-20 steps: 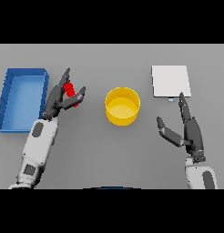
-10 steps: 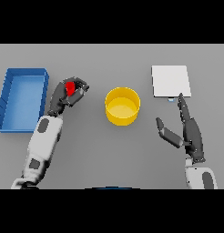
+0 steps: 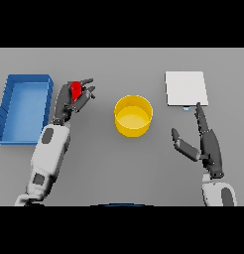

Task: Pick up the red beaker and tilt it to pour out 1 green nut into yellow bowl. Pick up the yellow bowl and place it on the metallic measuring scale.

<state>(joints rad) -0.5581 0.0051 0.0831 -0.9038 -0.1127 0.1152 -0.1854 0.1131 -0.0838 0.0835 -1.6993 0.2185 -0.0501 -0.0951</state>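
Head view. Left hand [image 3: 69, 101] curled round red beaker [image 3: 76, 90], held toward the counter's [image 3: 119, 158] left side, just right of the blue bin [image 3: 25, 106] at the left edge. Beaker apart from yellow bowl [image 3: 133, 115], at the counter's middle. Green nut not discernible. Right hand [image 3: 206, 141] near the right front, fingers straight and relaxed, holding nothing. Metallic measuring scale [image 3: 186, 88] toward the right rear, just beyond that hand.

Handling, judged: beaker likely light, rigid, smooth-walled; grip round the mid-body, tilt slowly over the bowl. Bowl likely light and stiff; take by the rim or wall, thumb opposite fingers, and keep level.
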